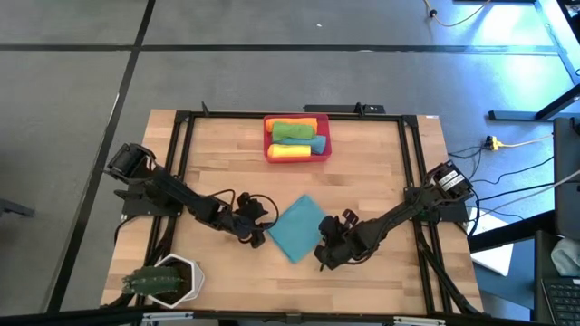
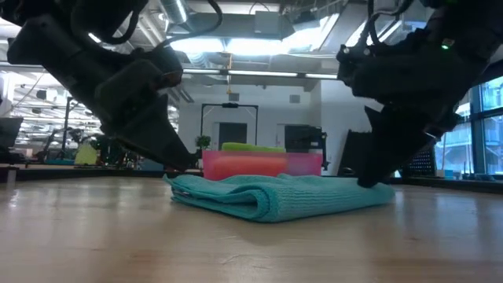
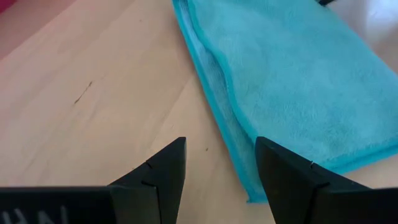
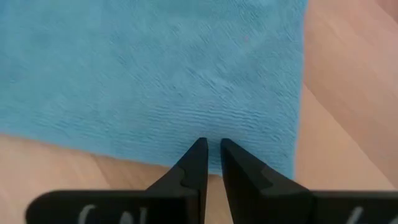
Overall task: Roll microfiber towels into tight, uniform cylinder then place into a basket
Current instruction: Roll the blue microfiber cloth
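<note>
Two hands flanking teal towel (image 1: 296, 228), touching

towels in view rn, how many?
5 visible: a folded teal towel on the table between the grippers, plus orange, green, blue and yellow rolls in the basket. More could be hidden underneath.

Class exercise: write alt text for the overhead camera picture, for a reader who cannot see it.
A folded teal towel lies flat on a wooden table between two dark robot arms, the left end effector and right end effector at its opposite edges. A red basket behind holds rolled green, orange, blue and yellow towels.
</note>
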`<move>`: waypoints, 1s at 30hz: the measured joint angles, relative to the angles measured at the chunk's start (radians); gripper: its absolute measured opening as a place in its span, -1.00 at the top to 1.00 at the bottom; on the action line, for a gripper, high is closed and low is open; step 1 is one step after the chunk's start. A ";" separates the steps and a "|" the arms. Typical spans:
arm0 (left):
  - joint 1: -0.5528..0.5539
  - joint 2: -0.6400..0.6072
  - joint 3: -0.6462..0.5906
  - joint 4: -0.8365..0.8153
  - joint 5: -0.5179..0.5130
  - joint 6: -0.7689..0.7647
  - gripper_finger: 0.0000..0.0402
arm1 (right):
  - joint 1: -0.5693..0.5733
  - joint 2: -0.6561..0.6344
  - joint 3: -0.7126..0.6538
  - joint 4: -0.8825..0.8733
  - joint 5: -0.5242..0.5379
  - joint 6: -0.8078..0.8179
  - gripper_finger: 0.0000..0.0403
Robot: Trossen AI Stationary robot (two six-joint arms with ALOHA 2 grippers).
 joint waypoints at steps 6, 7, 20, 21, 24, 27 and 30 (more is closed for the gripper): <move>0.000 0.001 0.000 0.001 0.010 0.001 0.09 | 0.000 0.000 0.000 -0.116 -0.017 0.057 0.76; 0.000 0.001 0.000 0.001 0.011 0.002 0.09 | 0.000 0.000 0.000 -0.129 -0.016 0.059 0.76; -0.023 0.001 0.000 0.050 0.041 0.003 0.09 | -0.095 0.000 0.000 -0.169 0.024 0.024 0.76; -0.026 0.001 0.000 0.054 0.042 0.004 0.09 | -0.100 0.000 0.000 -0.169 0.024 0.022 0.76; -0.028 0.001 0.000 0.056 0.042 0.005 0.09 | -0.114 0.000 0.000 -0.166 0.024 0.000 0.76; -0.028 0.001 0.000 0.056 0.041 0.023 0.09 | -0.118 0.000 0.000 -0.167 0.024 -0.011 0.76; -0.028 0.001 0.000 0.056 0.041 0.030 0.09 | -0.118 0.000 0.000 -0.174 0.024 -0.043 0.76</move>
